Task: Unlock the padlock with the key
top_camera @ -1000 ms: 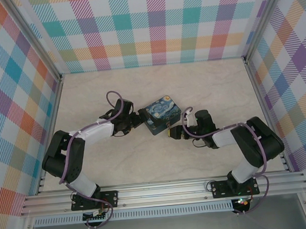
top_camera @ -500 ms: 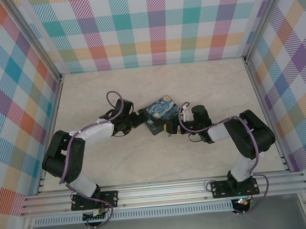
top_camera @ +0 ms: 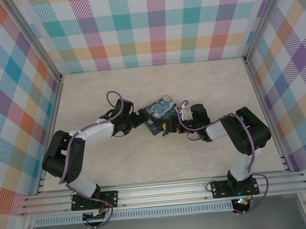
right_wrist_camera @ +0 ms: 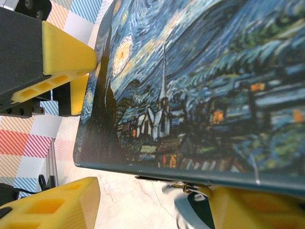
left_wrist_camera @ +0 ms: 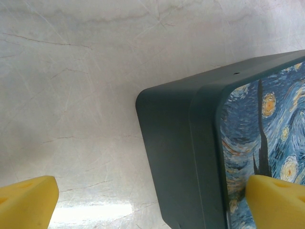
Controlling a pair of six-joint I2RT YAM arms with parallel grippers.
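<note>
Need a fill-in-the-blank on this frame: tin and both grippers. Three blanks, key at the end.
1. The painted tin lies ___ the left gripper and the right gripper.
2. The left gripper's jaws stand wide ___.
3. The fingers of both grippers are coloured ___.
Missing words: between; open; yellow.
</note>
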